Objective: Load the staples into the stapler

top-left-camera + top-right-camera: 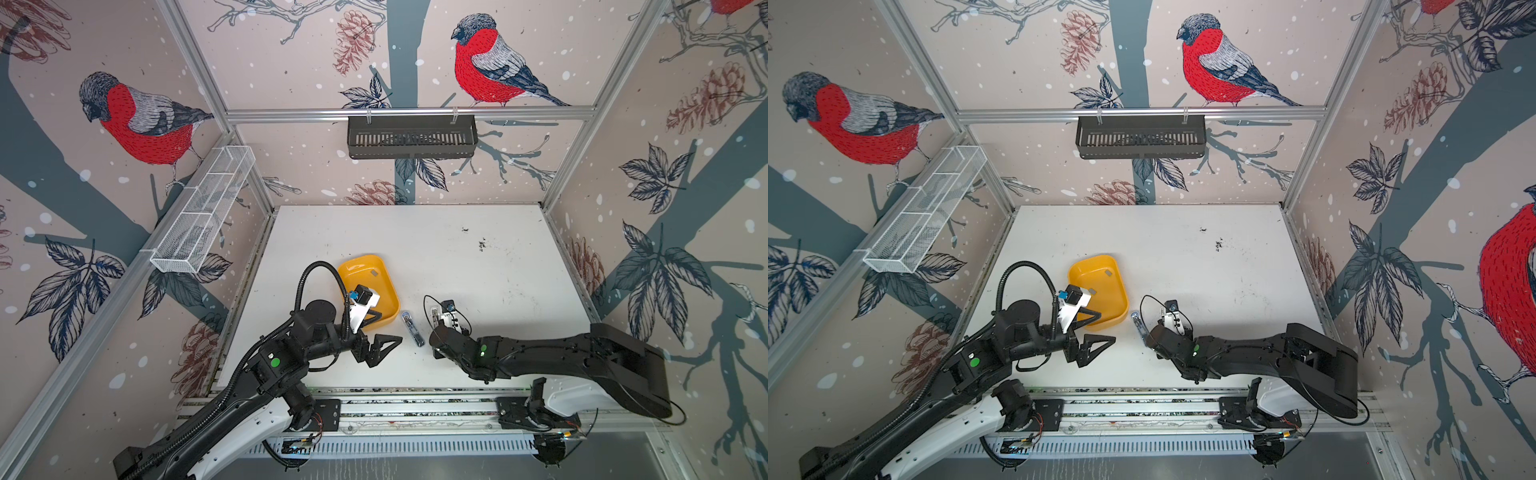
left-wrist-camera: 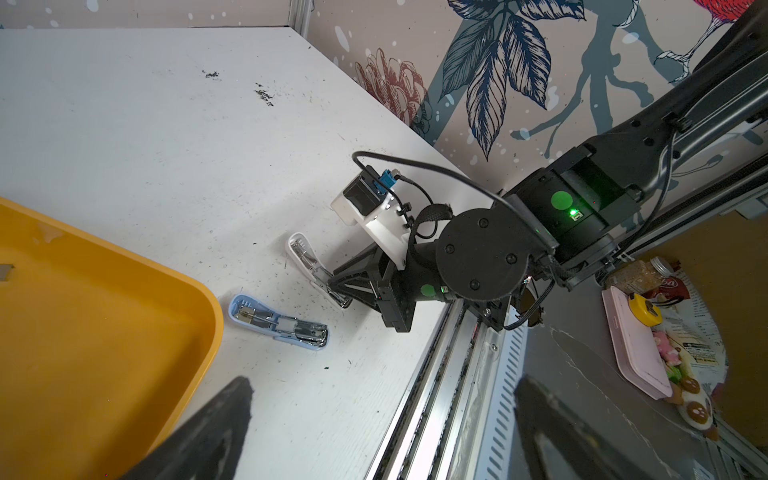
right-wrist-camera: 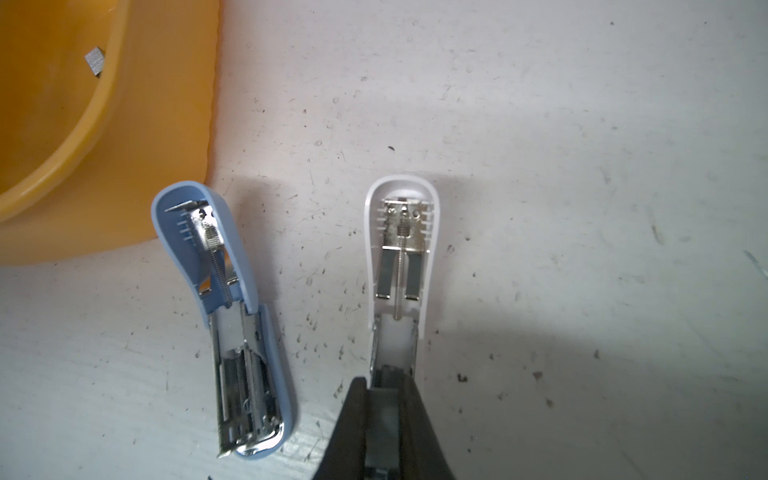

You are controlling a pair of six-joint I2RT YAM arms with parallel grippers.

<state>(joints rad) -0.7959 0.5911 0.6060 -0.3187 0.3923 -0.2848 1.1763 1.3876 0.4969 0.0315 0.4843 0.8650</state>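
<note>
Two small staplers lie flipped open on the white table, a blue stapler [image 3: 232, 311] [image 1: 412, 328] and a white stapler [image 3: 401, 249] [image 2: 305, 259]. My right gripper [image 3: 384, 382] [image 2: 338, 291] is shut on the white stapler's metal magazine end. In both top views its wrist camera hides that grip. The staples show as a small grey strip [image 3: 94, 62] [image 1: 375, 273] inside the yellow tray [image 1: 361, 258] [image 3: 104, 104]. My left gripper [image 1: 388, 328] [image 2: 384, 382] hangs wide open and empty at the tray's front corner, left of the blue stapler.
Dark specks [image 1: 482, 244] dot the far right of the table. A black basket [image 1: 411, 137] hangs on the back wall and a white mesh basket [image 1: 203, 208] on the left wall. The metal rail [image 1: 415, 405] runs along the table's front edge.
</note>
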